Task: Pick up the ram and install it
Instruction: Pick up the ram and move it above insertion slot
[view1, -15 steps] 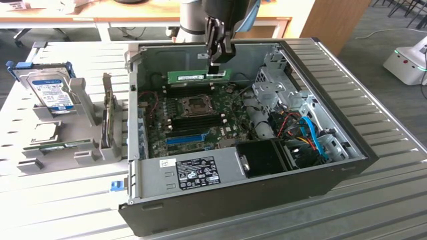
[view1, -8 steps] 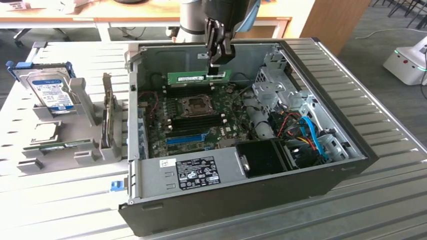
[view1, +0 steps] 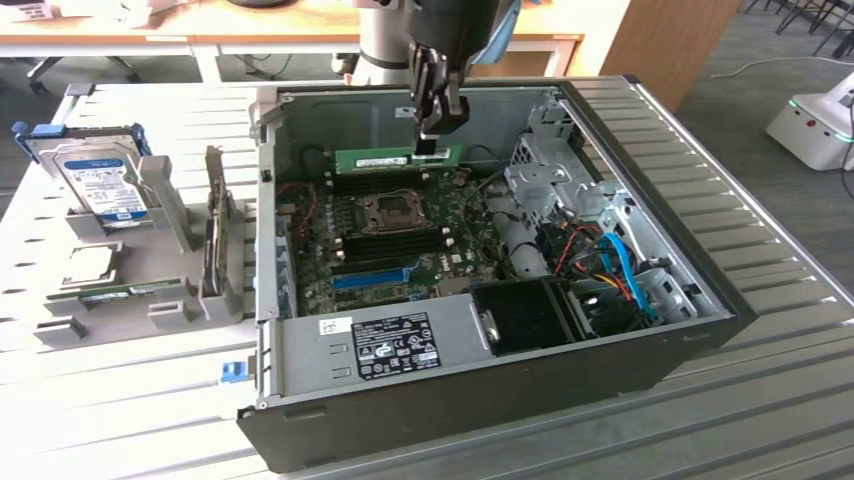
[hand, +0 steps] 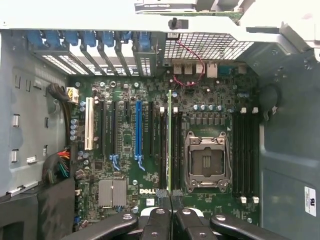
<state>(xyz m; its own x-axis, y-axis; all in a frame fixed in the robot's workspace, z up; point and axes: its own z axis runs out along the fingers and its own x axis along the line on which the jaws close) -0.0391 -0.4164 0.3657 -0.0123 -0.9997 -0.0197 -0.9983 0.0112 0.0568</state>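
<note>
The slatted metal table (view1: 774, 400) carries an open computer case (view1: 534, 385), lying on its side with the interior facing up. The case takes up the middle of the surface and reaches towards the edge on the exterior view's right.

Near the table edge on the exterior view's left stands a grey parts holder (view1: 174, 300). A silver hard drive (view1: 107, 185) with a blue label is propped at its far end.

The motherboard (view1: 400, 240) (hand: 210, 100) lies flat on the case floor. A silver power supply (view1: 387, 345) with a black label sits along the near wall of the case.

The arm's gripper (view1: 430, 148) (hand: 170, 196) hangs down over the middle of the motherboard. Its claw is closed narrow, pinching the ram (view1: 380, 158) (hand: 170, 135) by the upper edge.

The ram is held level on its long edge, parallel to the far wall. In the wrist view it lines up with the black memory slots between the CPU socket (view1: 396, 208) (hand: 207, 160) and the blue slot (view1: 371, 275) (hand: 138, 127). I cannot tell whether its lower edge touches a slot.
</note>
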